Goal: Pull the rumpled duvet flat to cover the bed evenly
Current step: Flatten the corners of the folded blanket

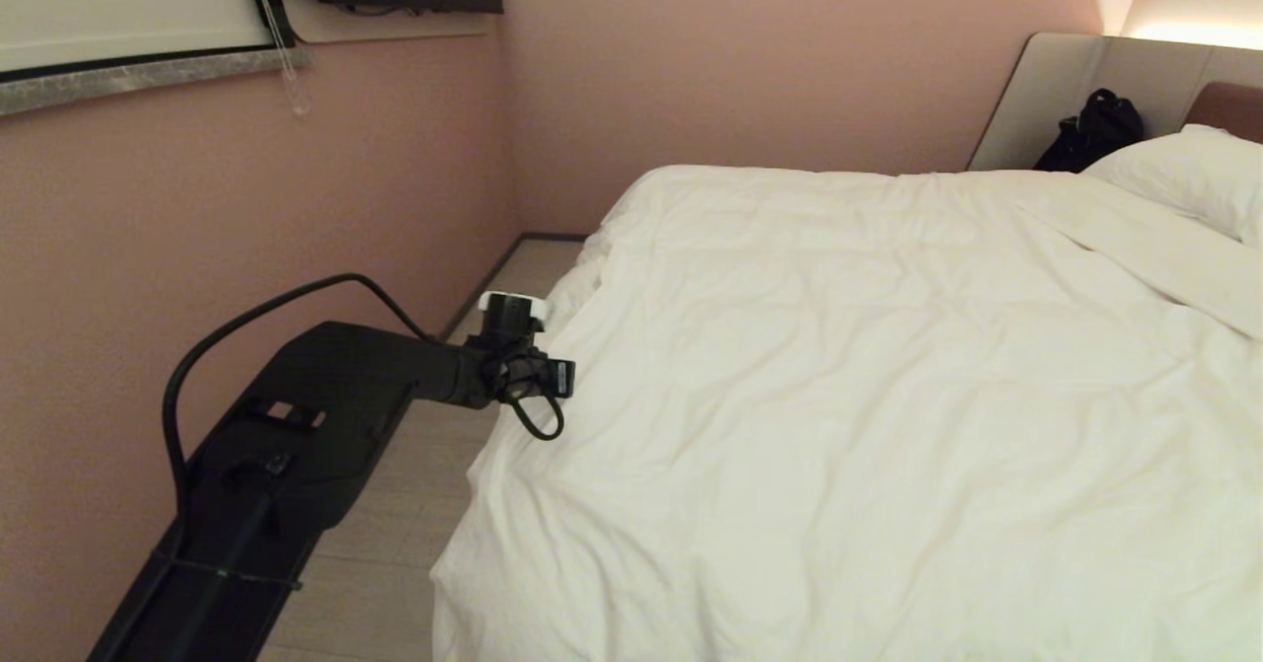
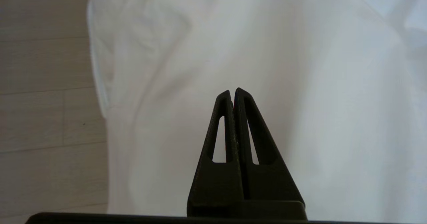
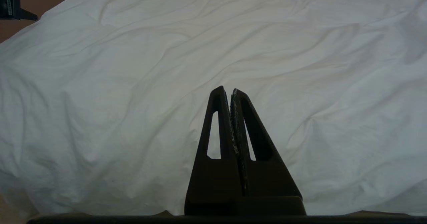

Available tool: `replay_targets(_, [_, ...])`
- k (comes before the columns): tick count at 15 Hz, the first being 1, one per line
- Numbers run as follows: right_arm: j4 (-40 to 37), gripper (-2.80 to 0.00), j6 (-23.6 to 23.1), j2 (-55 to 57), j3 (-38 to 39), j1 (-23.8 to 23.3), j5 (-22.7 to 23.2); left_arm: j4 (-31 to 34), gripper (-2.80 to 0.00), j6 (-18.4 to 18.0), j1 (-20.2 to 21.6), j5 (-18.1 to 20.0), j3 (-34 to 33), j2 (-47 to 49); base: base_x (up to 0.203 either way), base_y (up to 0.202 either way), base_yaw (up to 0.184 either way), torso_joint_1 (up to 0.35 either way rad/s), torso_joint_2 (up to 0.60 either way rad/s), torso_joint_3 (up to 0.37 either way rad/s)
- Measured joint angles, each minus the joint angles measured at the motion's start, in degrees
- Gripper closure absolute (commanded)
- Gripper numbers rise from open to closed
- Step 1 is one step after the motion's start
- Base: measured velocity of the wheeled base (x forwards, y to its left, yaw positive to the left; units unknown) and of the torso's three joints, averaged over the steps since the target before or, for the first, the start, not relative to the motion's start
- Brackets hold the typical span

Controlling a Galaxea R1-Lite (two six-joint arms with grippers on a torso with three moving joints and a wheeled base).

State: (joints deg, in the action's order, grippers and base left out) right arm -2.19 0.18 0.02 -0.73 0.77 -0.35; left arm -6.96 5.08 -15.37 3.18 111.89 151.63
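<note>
Reaching over the bed's (image 1: 553, 297) left edge, the left pincer (image 1: 557, 378) is hanging beside the duvet (image 1: 868, 396). Its wrist view is showing fingers (image 2: 224, 124) pressed together, empty, duvet just beyond. The right pincer (image 3: 230, 92) is likewise sitting closed, empty, duvet ahead.

Wrinkled white duvet (image 1: 888, 396) across bed (image 1: 1076, 90)

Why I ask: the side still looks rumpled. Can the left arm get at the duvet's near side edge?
Probably yes: the left gripper, shut and empty, hangs over the duvet edge with nothing between them.
</note>
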Motion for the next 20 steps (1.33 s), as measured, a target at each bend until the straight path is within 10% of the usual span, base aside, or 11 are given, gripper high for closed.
replay_targets(8, [0.0,0.0,0.0,0.0,0.0,0.0,0.0,0.7,0.0,-0.2,-0.2,4.4,-2.4,-1.6,0.0,0.0,0.0,0.0,0.0,0.0])
replay_targets(9, [0.0,0.0,0.0,0.0,0.0,0.0,0.0,0.7,-2.8,-0.9,-0.2,5.2,-2.8,-2.1,0.0,0.0,0.0,0.0,0.0,0.0])
replay_targets(20, [0.0,0.0,0.0,0.0,0.0,0.0,0.0,1.2,-2.8,-8.7,0.1,8.0,-4.3,-0.3,0.0,0.0,0.0,0.0,0.0,0.0])
